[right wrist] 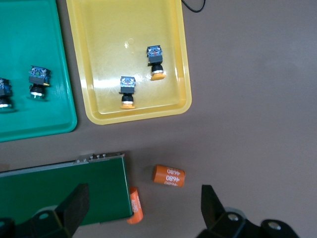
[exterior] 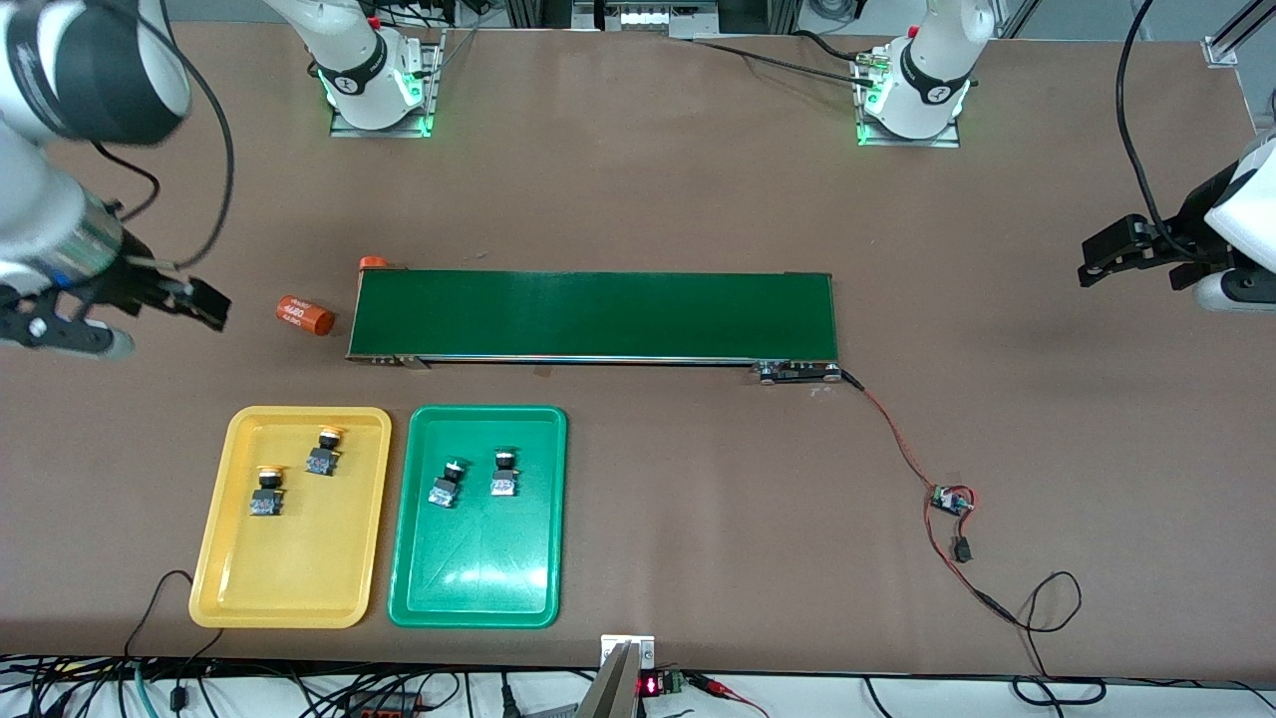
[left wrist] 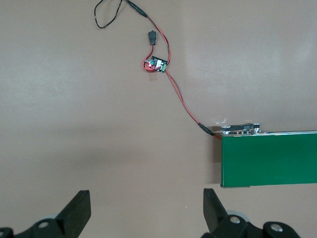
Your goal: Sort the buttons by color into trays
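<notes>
1. Right gripper [exterior: 150, 299] hangs over the bare desk [exterior: 648, 199] at the right arm's end, its jaws spread wide and holding nothing; the arm is moving.
2. Beside it on the desk lies an orange cylinder [exterior: 304, 314] with white print, and a second orange cylinder [exterior: 374, 263] sits at the conveyor belt's corner.
3. Nearer the front camera rests the yellow tray [exterior: 214, 558], with two yellow-capped buttons in it: one button [exterior: 267, 491] and, just beside it and slightly farther from the camera, another [exterior: 325, 451].
4. Touching or nearly touching that tray's side sits the green tray [exterior: 478, 588], holding two green-capped buttons [exterior: 446, 484] and [exterior: 504, 473], close together but apart.
5. The dark-green conveyor belt [exterior: 593, 315] stretches across the desk's middle, farther from the camera than both trays.
6. A red-and-black wire [exterior: 897, 439] runs from the belt's end to a small circuit board [exterior: 952, 500].
7. Left gripper [exterior: 1126, 249] hovers over bare desk at the left arm's end, jaws fully parted and empty; this arm waits.
</notes>
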`<action>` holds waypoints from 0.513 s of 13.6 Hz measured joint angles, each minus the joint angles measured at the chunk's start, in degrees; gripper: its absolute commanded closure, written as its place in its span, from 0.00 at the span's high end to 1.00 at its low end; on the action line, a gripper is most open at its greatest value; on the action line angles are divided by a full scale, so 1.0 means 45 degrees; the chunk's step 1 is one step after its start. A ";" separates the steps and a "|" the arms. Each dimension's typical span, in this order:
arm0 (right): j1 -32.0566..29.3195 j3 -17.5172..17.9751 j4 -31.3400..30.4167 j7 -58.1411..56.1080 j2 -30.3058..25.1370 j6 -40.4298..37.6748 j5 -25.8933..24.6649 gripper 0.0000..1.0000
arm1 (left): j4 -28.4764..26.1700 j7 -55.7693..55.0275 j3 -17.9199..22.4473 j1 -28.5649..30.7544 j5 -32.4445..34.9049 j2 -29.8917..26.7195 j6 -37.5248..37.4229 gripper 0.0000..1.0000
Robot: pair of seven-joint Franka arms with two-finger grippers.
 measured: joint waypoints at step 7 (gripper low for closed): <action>-0.1333 -0.0189 -0.1079 -0.1136 -0.2233 -0.1585 0.1298 1.00 | 0.0013 -0.0005 0.0020 0.0042 0.0000 -0.0027 0.0005 1.00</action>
